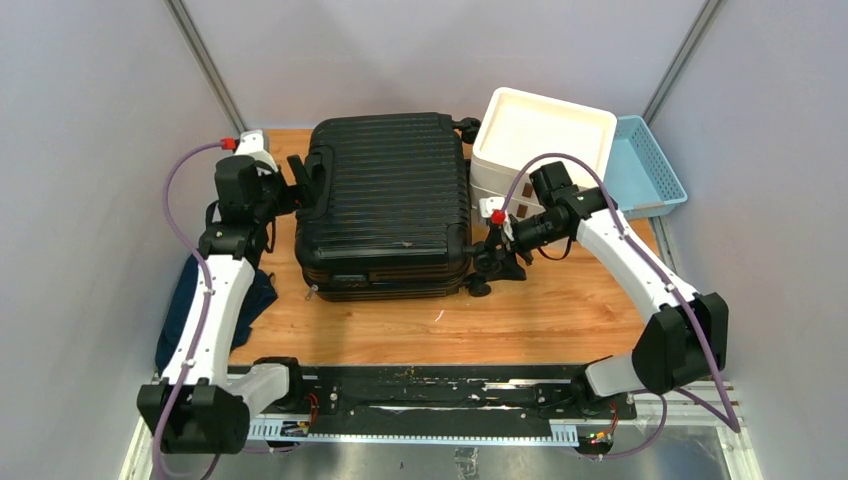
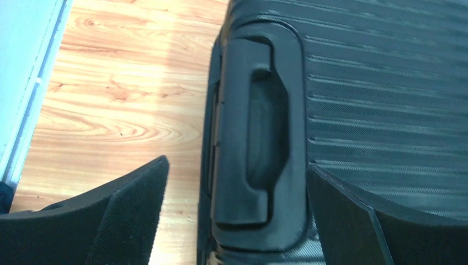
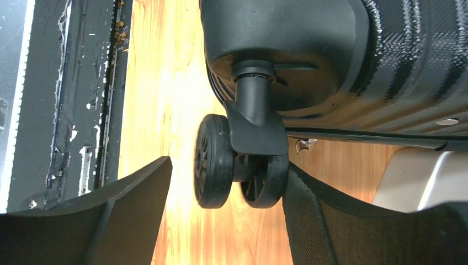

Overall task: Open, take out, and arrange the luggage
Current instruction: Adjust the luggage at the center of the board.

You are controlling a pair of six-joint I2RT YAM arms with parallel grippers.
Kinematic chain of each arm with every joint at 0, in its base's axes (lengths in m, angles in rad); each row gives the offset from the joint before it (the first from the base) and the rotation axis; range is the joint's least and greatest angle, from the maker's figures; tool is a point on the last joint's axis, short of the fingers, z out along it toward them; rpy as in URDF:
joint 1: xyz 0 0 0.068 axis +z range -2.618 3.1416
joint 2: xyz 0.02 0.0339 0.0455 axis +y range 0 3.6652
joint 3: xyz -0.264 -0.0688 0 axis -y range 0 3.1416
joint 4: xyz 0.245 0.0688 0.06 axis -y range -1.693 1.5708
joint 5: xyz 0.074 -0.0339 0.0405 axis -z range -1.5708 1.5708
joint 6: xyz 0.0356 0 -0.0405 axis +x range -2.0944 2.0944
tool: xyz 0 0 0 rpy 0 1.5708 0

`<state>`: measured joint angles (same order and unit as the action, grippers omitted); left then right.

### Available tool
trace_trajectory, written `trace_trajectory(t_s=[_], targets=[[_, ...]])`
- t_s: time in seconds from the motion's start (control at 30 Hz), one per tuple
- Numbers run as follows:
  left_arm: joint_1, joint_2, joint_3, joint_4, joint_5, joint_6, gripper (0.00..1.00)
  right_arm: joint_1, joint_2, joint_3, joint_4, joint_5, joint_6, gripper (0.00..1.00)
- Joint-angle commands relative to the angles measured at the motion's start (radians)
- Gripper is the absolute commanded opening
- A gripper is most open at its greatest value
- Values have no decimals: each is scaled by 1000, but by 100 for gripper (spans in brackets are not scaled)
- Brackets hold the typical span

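The luggage (image 1: 385, 200) is a large black ribbed suitcase lying flat and closed on the wooden table (image 1: 560, 310). My left gripper (image 1: 305, 185) is at its left side. It is open, with its fingers on either side of the black handle (image 2: 259, 138) and gaps showing at both; the left gripper (image 2: 237, 165) holds nothing. My right gripper (image 1: 490, 262) is at the case's front right corner. It is open around a small black double wheel (image 3: 215, 160). The right finger (image 3: 309, 210) rests against the wheel and the left finger stands apart.
A white drawer unit (image 1: 540, 135) stands to the right of the luggage, with a light-blue mesh basket (image 1: 645, 165) to its right. A dark blue cloth (image 1: 175, 320) lies at the table's left edge. The black mounting rail (image 1: 440, 385) runs along the near edge.
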<state>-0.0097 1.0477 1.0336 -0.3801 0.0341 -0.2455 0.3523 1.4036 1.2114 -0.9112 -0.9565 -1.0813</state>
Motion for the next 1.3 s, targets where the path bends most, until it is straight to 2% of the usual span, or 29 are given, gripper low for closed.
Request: trace_trajectory(t_s=[0.0, 0.4, 0.7, 1.27], targets=[[91, 61, 53, 78, 129, -34, 97, 7, -74, -25, -97, -45, -24, 74], [117, 137, 52, 147, 231, -88, 99, 5, -93, -64, -114, -109, -66, 75], [116, 133, 17, 190, 283, -109, 95, 0, -97, -89, -119, -149, -90, 75], [116, -26, -30, 181, 324, -126, 93, -24, -95, -81, -182, -181, -155, 76]])
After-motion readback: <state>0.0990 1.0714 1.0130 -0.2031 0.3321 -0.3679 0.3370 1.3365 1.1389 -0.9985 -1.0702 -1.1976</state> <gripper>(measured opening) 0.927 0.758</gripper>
